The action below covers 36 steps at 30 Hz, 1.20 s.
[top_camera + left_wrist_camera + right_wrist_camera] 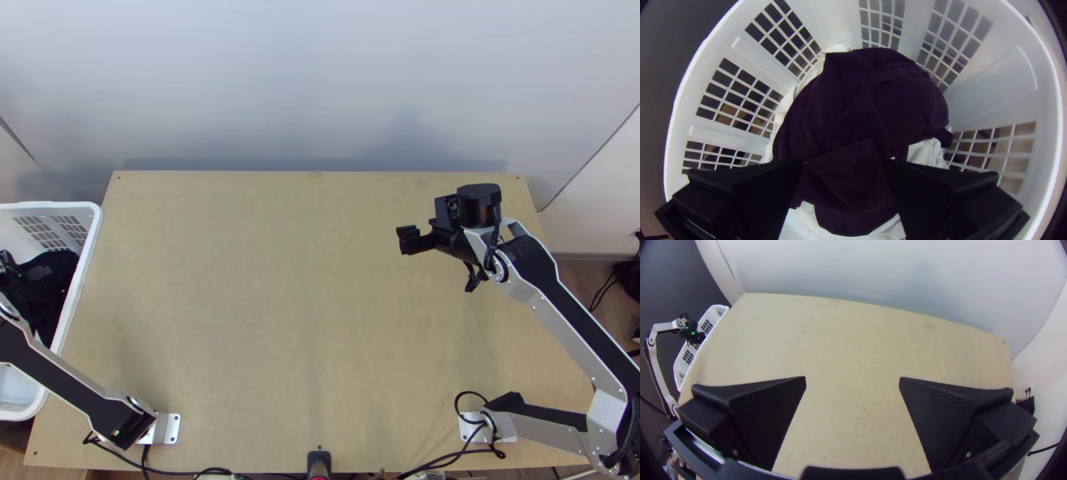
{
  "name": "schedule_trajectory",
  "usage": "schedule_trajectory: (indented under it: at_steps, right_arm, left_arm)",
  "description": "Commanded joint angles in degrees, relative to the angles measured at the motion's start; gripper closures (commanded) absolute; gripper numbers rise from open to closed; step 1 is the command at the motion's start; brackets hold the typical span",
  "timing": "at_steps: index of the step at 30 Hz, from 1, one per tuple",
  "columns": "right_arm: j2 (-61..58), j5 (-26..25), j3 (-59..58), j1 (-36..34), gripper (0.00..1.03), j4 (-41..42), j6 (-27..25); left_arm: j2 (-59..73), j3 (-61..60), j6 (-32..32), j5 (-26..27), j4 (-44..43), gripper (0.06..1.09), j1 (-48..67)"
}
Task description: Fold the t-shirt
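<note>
In the top view my left gripper (pixel 14 274) is at the left edge, over the basket with dark cloth (pixel 58 268). The left wrist view has that gripper (pixel 844 163) open above a bunched dark purple cloth (pixel 862 106), its fingers apart with the cloth below them; contact cannot be told. Whether this cloth is the t-shirt is unclear. White cloth (pixel 927 153) lies under and around it. My right gripper (pixel 410 240) is over the table's right part, far from the basket; in the right wrist view this gripper (pixel 852 381) stands open with nothing between its fingers.
The white laundry basket (pixel 98 232) with grid walls stands against the table's left side. Bare wooden surface (pixel 272 304) spreads between the arms. A pale wall rises behind the far edge, and cables run along the near edge.
</note>
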State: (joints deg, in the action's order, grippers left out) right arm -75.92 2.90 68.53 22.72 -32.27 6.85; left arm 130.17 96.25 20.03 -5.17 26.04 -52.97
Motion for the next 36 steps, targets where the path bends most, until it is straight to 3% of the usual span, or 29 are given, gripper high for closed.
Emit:
schedule_trajectory:
  at_steps: [1, 3, 4, 5, 6, 15, 23, 31, 36]
  right_arm:
    - [0.1, 0.0, -0.3, 0.3, 0.05, -0.2, 0.3]
    - [0.1, 0.0, -0.5, 0.2, 0.05, -0.2, 0.2]
    - [0.0, 0.0, -0.6, 0.2, 0.05, -0.2, -0.1]
    - [0.0, -0.1, -0.7, 0.2, 0.05, -0.2, -0.3]
    - [0.0, 0.0, -0.6, 0.2, 0.05, -0.2, -0.4]
    - [0.0, 0.0, -1.3, 0.2, 0.05, -0.2, -0.4]
    - [0.0, 0.0, -3.3, 0.3, 0.05, 1.3, 0.1]
    - [1.1, 0.0, -3.9, 0.2, 0.05, 1.6, 0.2]
    - [3.1, -0.3, -5.4, 0.0, 0.05, 1.9, 0.0]
  left_arm:
    - [4.1, 1.1, 0.3, 2.4, 0.2, 0.23, 0.3]
    - [5.2, 1.4, 0.4, 2.5, 0.3, 0.29, 0.3]
    - [5.2, 1.5, 0.6, 3.7, 0.1, 0.53, 0.1]
    - [5.2, 1.7, 0.6, 5.0, -0.9, 0.87, 0.0]
    - [5.2, 2.3, 0.6, 5.4, -1.0, 1.06, -0.1]
    - [0.4, 7.0, -0.3, 4.6, 2.7, 1.05, -0.6]
    - [-15.1, 10.1, 0.2, 8.1, 10.9, 1.05, 3.0]
    - [-28.7, 9.7, 1.1, 15.5, 21.9, 1.05, 10.3]
    - [-36.0, 10.5, -1.0, 17.6, 23.1, 1.05, 16.6]
